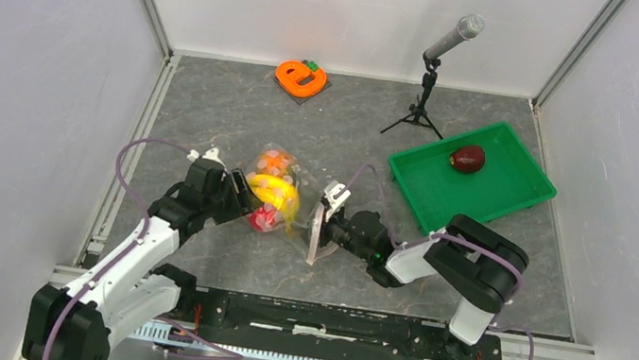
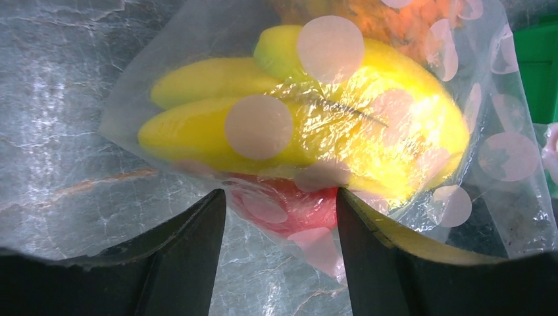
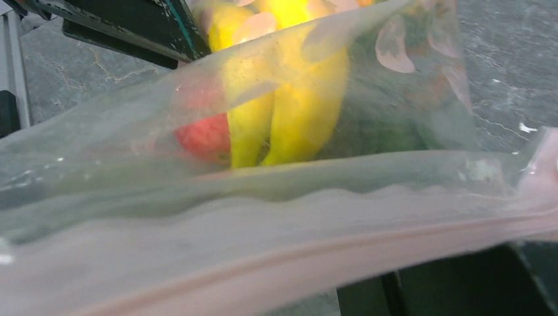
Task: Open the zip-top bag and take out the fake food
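The zip-top bag lies on the table between my two grippers. Through it I see the yellow banana bunch, the red apple and the orange pineapple. My left gripper is open, its fingers either side of the bag's lower corner just below the apple; it sits at the bag's left side in the top view. My right gripper is open at the bag's zip edge, and the pink zip strip hides its jaws. The dark maroon fruit lies in the green tray.
An orange "e"-shaped object lies at the back centre. A microphone on a small tripod stands just behind the tray. White walls enclose the grey table on the left, back and right.
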